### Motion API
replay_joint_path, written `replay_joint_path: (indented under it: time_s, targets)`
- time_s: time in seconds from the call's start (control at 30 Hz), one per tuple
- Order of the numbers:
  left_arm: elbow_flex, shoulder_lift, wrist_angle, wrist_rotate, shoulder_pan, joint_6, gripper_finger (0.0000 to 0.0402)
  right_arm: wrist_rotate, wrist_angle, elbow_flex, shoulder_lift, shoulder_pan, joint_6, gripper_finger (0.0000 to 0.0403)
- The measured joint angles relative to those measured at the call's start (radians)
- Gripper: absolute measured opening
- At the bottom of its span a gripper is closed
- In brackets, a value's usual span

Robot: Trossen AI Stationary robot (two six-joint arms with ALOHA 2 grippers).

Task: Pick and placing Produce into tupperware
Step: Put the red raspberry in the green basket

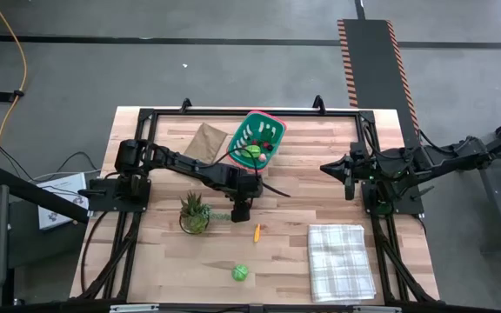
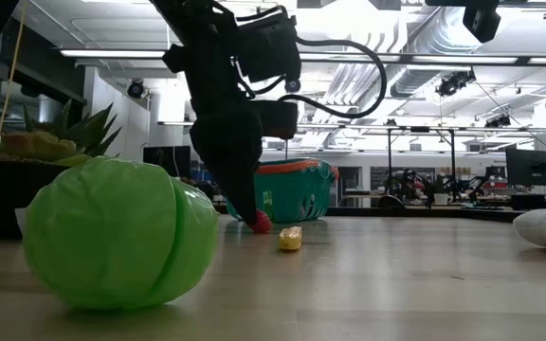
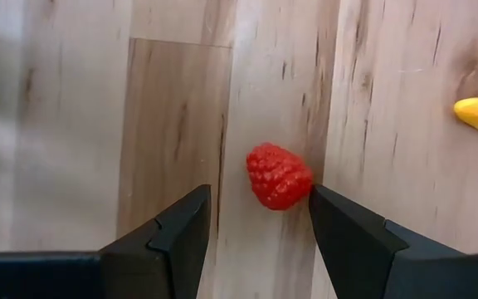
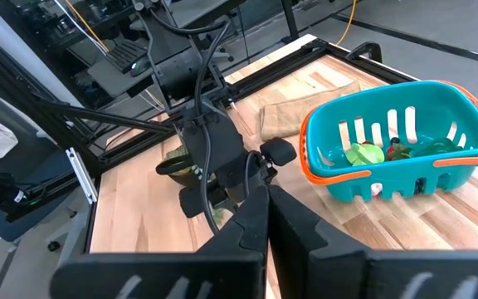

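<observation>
Left gripper (image 3: 256,228) low over table, jaws apart, straddling raspberry (image 3: 279,176), not yet pinching. Berry lies on wood near basket (image 1: 257,135), toward plant (image 1: 195,213). Likely light, bumpy, rolls easily; pinch across middle. Right gripper (image 4: 265,218) closed, parked away from basket.

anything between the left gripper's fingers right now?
Yes. Left wrist view: a red raspberry lies on the wooden table between the open fingers of the left gripper, close against one finger, not yet clamped.
</observation>
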Motion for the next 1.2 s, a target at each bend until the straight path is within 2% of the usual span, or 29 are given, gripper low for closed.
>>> replay_joint_path:
  time_s: [0.17,0.33,0.93,1.2]
  targets:
    - [0.000,0.000,0.001,0.003,0.000,0.001,0.0193,0.000,0.000,0.000,0.000,0.000,-0.003,0.0001]
    - [0.000,0.000,0.029,0.061,0.000,0.001,0.0193,0.000,0.000,0.000,0.000,0.000,-0.004,0.0001]
    - [0.000,0.006,0.049,0.057,0.000,0.000,0.0193,0.000,0.000,0.000,0.000,0.000,-0.004,0.0001]
    - [0.000,0.013,0.054,0.056,0.000,-0.003,0.0151,0.000,0.000,0.000,0.000,0.000,0.000,0.0001]
